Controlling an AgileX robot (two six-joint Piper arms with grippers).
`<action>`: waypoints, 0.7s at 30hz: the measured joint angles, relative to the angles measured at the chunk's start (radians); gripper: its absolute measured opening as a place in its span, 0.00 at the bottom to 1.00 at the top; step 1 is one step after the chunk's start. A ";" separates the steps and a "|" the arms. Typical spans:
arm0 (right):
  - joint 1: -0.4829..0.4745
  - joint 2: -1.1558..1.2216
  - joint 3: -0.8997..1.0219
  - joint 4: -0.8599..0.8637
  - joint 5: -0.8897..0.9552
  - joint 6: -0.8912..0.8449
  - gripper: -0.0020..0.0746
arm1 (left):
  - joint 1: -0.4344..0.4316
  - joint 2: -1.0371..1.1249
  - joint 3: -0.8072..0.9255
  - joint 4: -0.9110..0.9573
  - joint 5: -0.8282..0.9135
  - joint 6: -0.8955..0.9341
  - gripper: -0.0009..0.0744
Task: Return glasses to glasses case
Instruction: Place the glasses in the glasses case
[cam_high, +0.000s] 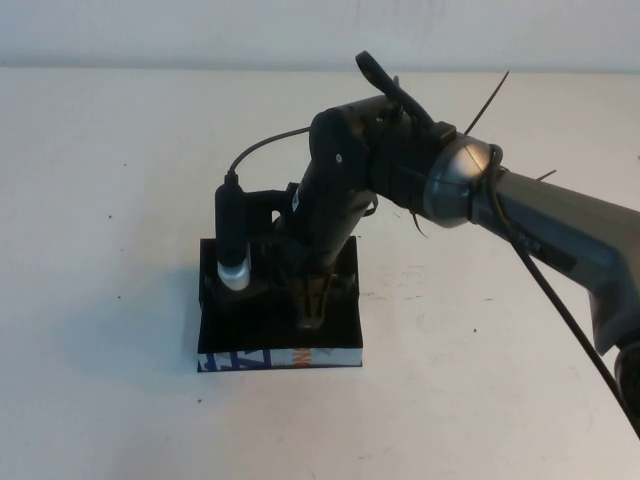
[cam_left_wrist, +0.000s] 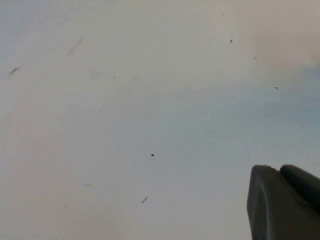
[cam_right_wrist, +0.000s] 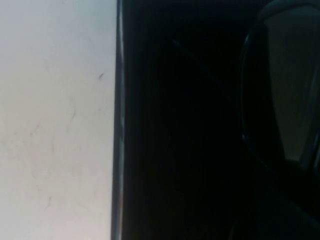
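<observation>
Fingertips of the right gripper (cam_high: 313, 305) are down inside the glasses case (cam_high: 345, 340), low over its near half; whether they are parted or clamped on anything I cannot tell from here.

The right wrist view shows the glasses (cam_right_wrist: 280, 100) close up: a rounded black rim around a pale reflective lens, lying against the dark lining, with the case wall (cam_right_wrist: 119, 150) running alongside the bare table (cam_right_wrist: 55, 125). So the pair seems to be in the case already, or very nearly.

I would call them light, stiff and slick, with lenses that scratch and thin arms that bend; the thick frame is the place to hold.

Which way they point I cannot make out. The case's printed side faces the near edge.

The left gripper (cam_left_wrist: 285, 202) hangs over plain table, out of the high view, its state unclear.
</observation>
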 joint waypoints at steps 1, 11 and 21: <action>0.000 0.005 0.000 0.000 0.005 0.000 0.12 | 0.000 0.000 0.000 0.000 0.000 0.000 0.01; 0.000 0.021 0.000 -0.001 0.031 0.000 0.12 | 0.000 0.000 0.000 0.000 0.000 0.000 0.01; 0.000 0.033 0.000 -0.002 0.066 -0.035 0.12 | 0.000 0.000 0.000 0.000 0.000 0.000 0.01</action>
